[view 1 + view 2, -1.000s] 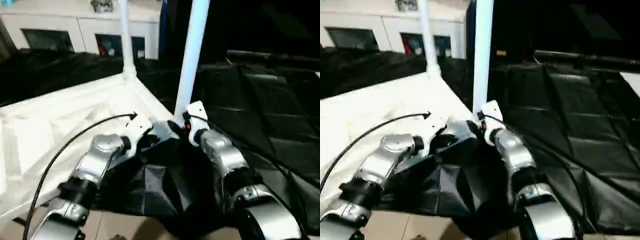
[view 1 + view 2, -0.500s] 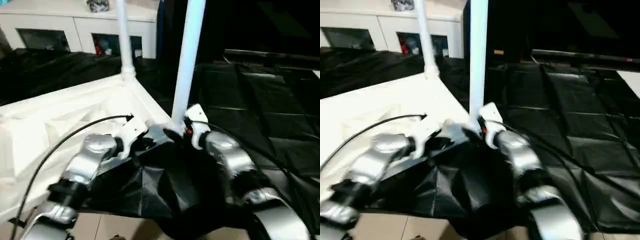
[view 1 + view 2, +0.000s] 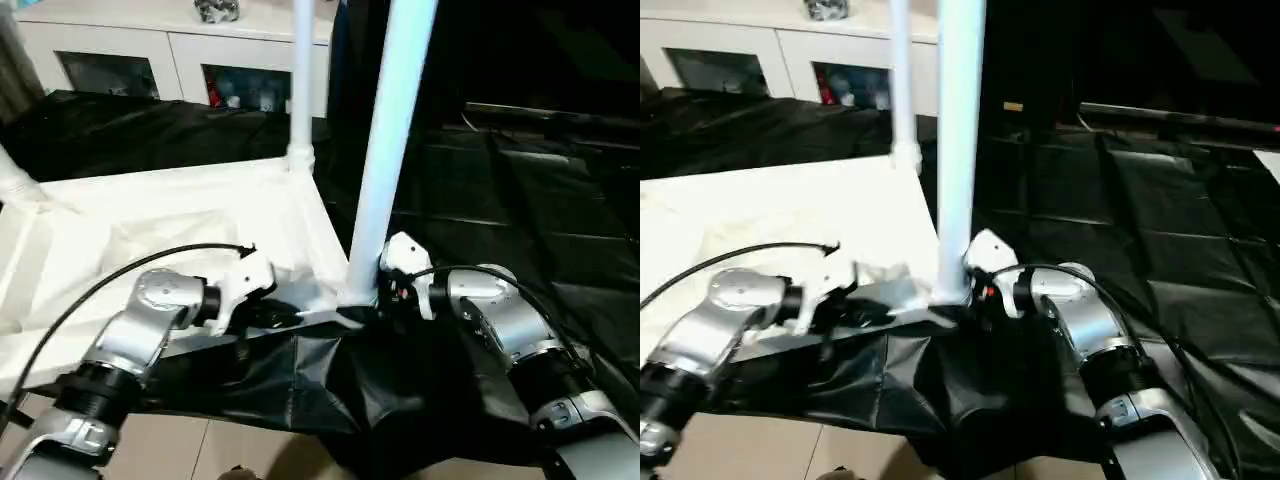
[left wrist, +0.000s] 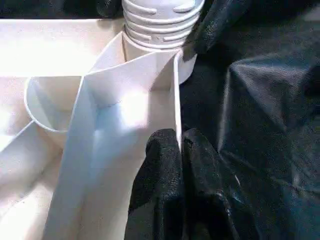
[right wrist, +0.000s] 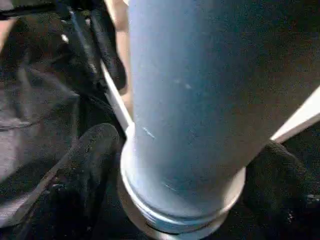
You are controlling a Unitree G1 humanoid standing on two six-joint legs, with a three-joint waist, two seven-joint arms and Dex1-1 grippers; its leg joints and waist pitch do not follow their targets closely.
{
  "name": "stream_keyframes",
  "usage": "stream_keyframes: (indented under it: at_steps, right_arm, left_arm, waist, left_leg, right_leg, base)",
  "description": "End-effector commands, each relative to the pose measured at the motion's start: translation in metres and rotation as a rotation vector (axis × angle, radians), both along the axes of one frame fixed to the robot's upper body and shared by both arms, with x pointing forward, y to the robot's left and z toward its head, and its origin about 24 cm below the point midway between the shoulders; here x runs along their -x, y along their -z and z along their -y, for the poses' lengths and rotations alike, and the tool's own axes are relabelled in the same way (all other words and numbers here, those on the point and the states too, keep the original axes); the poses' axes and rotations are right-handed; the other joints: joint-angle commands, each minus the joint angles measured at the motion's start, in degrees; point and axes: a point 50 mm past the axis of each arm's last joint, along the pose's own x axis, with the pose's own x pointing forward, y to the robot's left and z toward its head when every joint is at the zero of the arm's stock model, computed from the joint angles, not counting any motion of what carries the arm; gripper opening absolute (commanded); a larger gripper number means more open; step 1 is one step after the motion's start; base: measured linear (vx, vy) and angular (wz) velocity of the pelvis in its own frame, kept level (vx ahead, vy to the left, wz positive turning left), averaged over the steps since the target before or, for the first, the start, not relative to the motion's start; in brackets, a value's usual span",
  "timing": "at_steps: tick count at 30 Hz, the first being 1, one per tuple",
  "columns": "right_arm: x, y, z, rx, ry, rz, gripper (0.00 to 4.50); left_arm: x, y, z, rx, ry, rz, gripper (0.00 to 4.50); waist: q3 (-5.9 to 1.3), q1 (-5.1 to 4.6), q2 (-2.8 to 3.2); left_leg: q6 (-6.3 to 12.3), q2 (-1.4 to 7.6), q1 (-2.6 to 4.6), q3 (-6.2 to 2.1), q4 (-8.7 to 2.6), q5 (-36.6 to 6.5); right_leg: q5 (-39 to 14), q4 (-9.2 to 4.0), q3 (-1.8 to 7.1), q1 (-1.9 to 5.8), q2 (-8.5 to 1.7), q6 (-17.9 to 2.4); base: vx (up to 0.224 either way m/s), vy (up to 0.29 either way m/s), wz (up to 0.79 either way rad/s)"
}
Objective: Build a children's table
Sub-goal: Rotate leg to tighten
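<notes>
left end effector (image 4: 181, 150) pinching table top (image 3: 150, 235) edge rim; right end effector (image 5: 185, 190) clamping near leg (image 3: 385, 160) at corner socket.

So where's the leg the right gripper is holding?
The leg stands upright in the tabletop's near right corner socket, with the right gripper around its base and the left gripper pinching the nearby rim.
</notes>
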Motion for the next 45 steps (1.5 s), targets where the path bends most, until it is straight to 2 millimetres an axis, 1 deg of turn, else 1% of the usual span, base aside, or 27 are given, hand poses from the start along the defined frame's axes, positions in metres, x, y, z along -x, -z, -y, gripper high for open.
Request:
stream_keyframes:
  at_steps: [1, 3, 5, 6, 7, 11, 16, 18, 21, 22, 23, 25, 27, 28, 29, 31, 32, 33, 34, 35, 36, 38, 39, 42, 43, 44, 45]
  right_arm:
    - [0.003, -0.003, -0.007, -0.009, -0.046, -0.003, 3.72]
    - [0.005, -0.002, -0.009, -0.012, -0.055, -0.011, 3.54]
    - [0.007, -0.001, -0.010, -0.017, -0.063, -0.021, 3.51]
    - [0.007, 0.000, -0.010, -0.020, -0.066, -0.024, 3.34]
    - [0.008, 0.000, -0.011, -0.023, -0.067, -0.027, 3.34]
    - [0.008, 0.000, -0.011, -0.030, -0.062, -0.031, 2.99]
    - [0.008, 0.004, -0.014, -0.037, -0.031, -0.035, 2.77]
    - [0.006, 0.009, -0.016, -0.038, 0.025, -0.040, 2.77]
    - [-0.002, 0.017, -0.023, -0.058, 0.194, -0.051, 2.76]
    - [-0.006, 0.018, -0.024, -0.065, 0.252, -0.046, 2.75]
    - [-0.006, 0.018, -0.024, -0.065, 0.252, -0.046, 2.75]
    - [-0.014, 0.022, -0.029, -0.087, 0.397, -0.057, 2.75]
    - [-0.024, 0.029, -0.043, -0.084, 0.593, -0.087, 2.75]
    - [-0.024, 0.029, -0.046, -0.082, 0.605, -0.085, 2.75]
    - [-0.025, 0.030, -0.050, -0.081, 0.626, -0.085, 2.75]
    - [-0.027, 0.029, -0.057, -0.084, 0.651, -0.089, 2.75]
    - [-0.028, 0.027, -0.064, -0.090, 0.650, -0.087, 2.75]
    - [-0.028, 0.026, -0.071, -0.095, 0.640, -0.080, 3.10]
    - [-0.027, 0.024, -0.077, -0.105, 0.619, -0.075, 3.31]
    - [-0.027, 0.023, -0.078, -0.108, 0.615, -0.074, 3.31]
    - [-0.027, 0.022, -0.082, -0.118, 0.599, -0.080, 3.47]
    - [-0.027, 0.023, -0.083, -0.123, 0.593, -0.091, 3.54]
    - [-0.027, 0.022, -0.082, -0.120, 0.587, -0.080, 3.73]
    - [-0.028, 0.019, -0.076, -0.120, 0.559, -0.049, 4.01]
    - [-0.028, 0.018, -0.076, -0.120, 0.558, -0.049, 4.01]
    - [-0.029, 0.015, -0.072, -0.126, 0.522, -0.033, 4.01]
    - [-0.029, 0.014, -0.070, -0.128, 0.506, -0.027, 4.01]
  left_arm:
    - [0.002, -0.006, 0.006, 0.022, 0.064, 0.016, 0.00]
    - [0.003, -0.005, 0.006, 0.025, 0.069, 0.013, 0.00]
    - [0.005, -0.004, 0.007, 0.027, 0.074, 0.007, 0.00]
    - [0.005, -0.003, 0.007, 0.028, 0.076, 0.003, 0.00]
    - [0.006, -0.003, 0.007, 0.028, 0.078, 0.000, 0.00]
    - [0.007, -0.003, 0.008, 0.031, 0.080, -0.002, 0.00]
    - [0.004, -0.003, 0.008, 0.035, 0.047, 0.016, 0.00]
    - [0.001, -0.001, 0.009, 0.033, 0.001, 0.032, 0.00]
    - [-0.006, 0.001, 0.013, 0.040, -0.082, 0.061, 0.00]
    - [-0.007, 0.001, 0.016, 0.047, -0.099, 0.064, 0.00]
    - [-0.007, 0.001, 0.016, 0.047, -0.099, 0.064, 0.00]
    - [-0.013, 0.003, 0.023, 0.058, -0.182, 0.060, 0.00]
    - [-0.027, 0.006, 0.040, 0.074, -0.344, 0.075, 0.00]
    - [-0.028, 0.006, 0.042, 0.075, -0.359, 0.077, 0.00]
    - [-0.030, 0.006, 0.045, 0.079, -0.382, 0.083, 0.00]
    - [-0.033, 0.005, 0.052, 0.087, -0.407, 0.088, 0.00]
    - [-0.034, 0.005, 0.058, 0.090, -0.409, 0.097, 0.00]
    - [-0.035, 0.004, 0.064, 0.094, -0.404, 0.104, 0.00]
    - [-0.035, 0.003, 0.069, 0.100, -0.390, 0.107, 0.00]
    - [-0.035, 0.002, 0.070, 0.102, -0.387, 0.108, 0.00]
    - [-0.034, 0.001, 0.072, 0.107, -0.376, 0.109, 0.00]
    - [-0.032, 0.000, 0.074, 0.107, -0.341, 0.120, 0.00]
    - [-0.031, 0.000, 0.072, 0.109, -0.324, 0.120, 0.00]
    - [-0.025, 0.001, 0.066, 0.107, -0.277, 0.108, 0.00]
    - [-0.025, 0.001, 0.066, 0.106, -0.276, 0.107, 0.00]
    - [-0.022, 0.002, 0.060, 0.096, -0.251, 0.097, 0.00]
    - [-0.021, 0.002, 0.058, 0.093, -0.242, 0.092, 0.00]
  waist:
    - [-3.80, -0.09, -0.12]
    - [-3.82, -0.16, -0.12]
    - [-3.81, -0.11, -0.11]
    - [-3.79, -0.09, -0.11]
    - [-3.81, -0.09, -0.09]
    - [-3.75, -0.04, 0.07]
    - [-3.79, -0.02, -0.17]
    - [-3.72, -0.14, -0.16]
    - [-3.57, -0.37, -0.09]
    - [-3.48, -0.57, 0.35]
    - [-3.49, -0.77, 0.07]
    - [-3.52, -1.05, 0.06]
    - [-3.34, -1.62, 0.20]
    - [-3.35, -1.80, 0.16]
    - [-3.38, -1.72, 0.17]
    - [-3.58, -1.57, -0.01]
    - [-3.69, -1.51, -0.17]
    - [-3.75, -1.42, -0.04]
    - [-3.79, -1.45, -0.01]
    - [-3.87, -1.40, 0.04]
    - [-3.84, -1.33, -0.05]
    - [-3.84, -1.40, 0.01]
    - [-3.81, -1.42, 0.05]
    - [-3.81, -1.36, 0.00]
    - [-3.74, -1.39, -0.02]
    - [-3.77, -1.45, -0.22]
    - [-3.83, -1.37, -0.14]
  left_leg:
    - [2.71, 1.67, 0.06, -0.15, -3.84, -9.80]
    - [2.68, 1.64, 0.01, -0.16, -3.85, -9.37]
    - [2.64, 1.61, 0.03, -0.14, -3.83, -9.37]
    - [2.63, 1.62, 0.04, -0.14, -3.83, -9.48]
    - [2.60, 1.62, 0.04, -0.14, -3.82, -9.57]
    - [2.24, 1.65, 0.09, -0.21, -3.92, -10.40]
    - [2.31, 1.66, 0.02, -0.21, -3.91, -9.71]
    - [1.85, 1.64, 0.05, -0.25, -3.99, -10.34]
    - [1.09, 1.50, 0.19, -0.25, -4.09, -11.48]
    - [0.35, 1.50, 0.33, -0.37, -4.18, -12.49]
    - [0.03, 1.42, 0.32, -0.47, -4.26, -13.45]
    - [-0.21, 1.52, 0.48, -0.44, -4.29, -13.40]
    - [-0.67, 1.42, 0.59, -0.53, -4.34, -14.56]
    - [-0.94, 1.31, 0.67, -0.41, -4.22, -14.62]
    - [-1.16, 1.19, 0.83, -0.50, -4.12, -15.01]
    - [-0.57, 1.32, 0.73, -0.42, -4.11, -13.96]
    - [0.07, 1.30, 0.32, -0.39, -4.15, -12.74]
    - [0.16, 1.33, 0.36, -0.38, -4.13, -12.29]
    - [0.28, 1.37, 0.20, -0.38, -4.14, -11.64]
    - [0.32, 1.36, 0.21, -0.36, -4.09, -11.39]
    - [0.48, 1.35, 0.14, -0.32, -4.11, -11.15]
    - [0.76, 1.36, 0.01, -0.33, -4.15, -11.09]
    - [0.78, 1.35, 0.03, -0.32, -4.15, -11.25]
    - [0.85, 1.46, 0.11, -0.35, -4.19, -11.77]
    - [0.90, 1.48, 0.12, -0.33, -4.23, -11.82]
    - [1.03, 1.50, -0.09, -0.41, -4.29, -11.26]
    - [1.10, 1.56, -0.11, -0.47, -4.28, -11.29]
  right_leg:
    - [-13.89, -4.18, 3.53, 3.19, -4.16, -9.73]
    - [-13.40, -4.11, 3.53, 3.23, -4.15, -9.77]
    - [-13.47, -4.15, 3.53, 3.22, -4.18, -9.77]
    - [-13.66, -4.18, 3.54, 3.20, -4.20, -9.73]
    - [-13.79, -4.18, 3.54, 3.21, -4.21, -9.70]
    - [-14.78, -4.35, 3.51, 3.19, -4.23, -9.51]
    - [-13.99, -4.20, 3.50, 3.22, -4.20, -9.60]
    - [-15.25, -4.34, 3.53, 3.18, -4.28, -9.20]
    - [-18.38, -4.76, 3.51, 3.01, -4.33, -8.39]
    - [-20.52, -5.01, 3.47, 2.89, -4.45, -8.02]
    - [-22.32, -5.29, 3.32, 3.03, -4.37, -7.26]
    - [-21.88, -5.22, 3.46, 2.79, -4.36, -7.38]
    - [-23.76, -5.50, 3.35, 2.65, -4.33, -7.26]
    - [-24.30, -5.62, 3.36, 2.52, -4.25, -7.16]
    - [-25.46, -5.81, 3.29, 2.55, -4.38, -6.89]
    - [-23.41, -5.69, 3.43, 2.58, -4.41, -6.73]
    - [-20.77, -5.37, 3.44, 2.81, -4.30, -6.89]
    - [-19.85, -5.22, 3.50, 2.78, -4.31, -7.04]
    - [-18.24, -5.00, 3.52, 2.89, -4.29, -7.45]
    - [-17.53, -4.88, 3.51, 2.91, -4.31, -7.67]
    - [-16.77, -4.84, 3.51, 2.98, -4.34, -7.89]
    - [-16.31, -4.73, 3.52, 3.08, -4.36, -8.11]
    - [-16.62, -4.79, 3.51, 3.07, -4.37, -8.11]
    - [-17.60, -4.86, 3.55, 3.02, -4.50, -7.87]
    - [-17.60, -4.92, 3.56, 2.94, -4.47, -7.91]
    - [-16.46, -4.67, 3.52, 3.13, -4.44, -8.18]
    - [-16.23, -4.60, 3.50, 3.26, -4.52, -8.19]
  base:
    - [0.000, 0.000, 0.00]
    - [0.000, 0.000, 0.00]
    - [0.000, 0.000, 0.00]
    - [0.000, 0.000, 0.00]
    - [0.000, 0.000, 0.00]
    - [0.000, 0.000, 0.00]
    - [0.000, 0.000, 0.00]
    - [0.000, 0.000, 0.00]
    - [0.000, 0.000, 0.00]
    - [0.000, 0.000, 0.00]
    - [0.000, 0.000, 0.00]
    - [0.000, 0.000, 0.00]
    - [0.000, 0.000, 0.00]
    - [0.000, 0.000, 0.00]
    - [0.000, 0.000, 0.00]
    - [0.000, 0.000, 0.00]
    - [0.000, 0.000, 0.00]
    - [0.000, 0.000, 0.00]
    - [0.000, 0.000, 0.00]
    - [0.000, 0.000, 0.00]
    - [0.000, 0.000, 0.00]
    - [0.000, 0.000, 0.00]
    - [0.000, 0.000, 0.00]
    - [0.000, 0.000, 0.00]
    - [0.000, 0.000, 0.00]
    - [0.000, 0.000, 0.00]
    - [0.000, 0.000, 0.00]
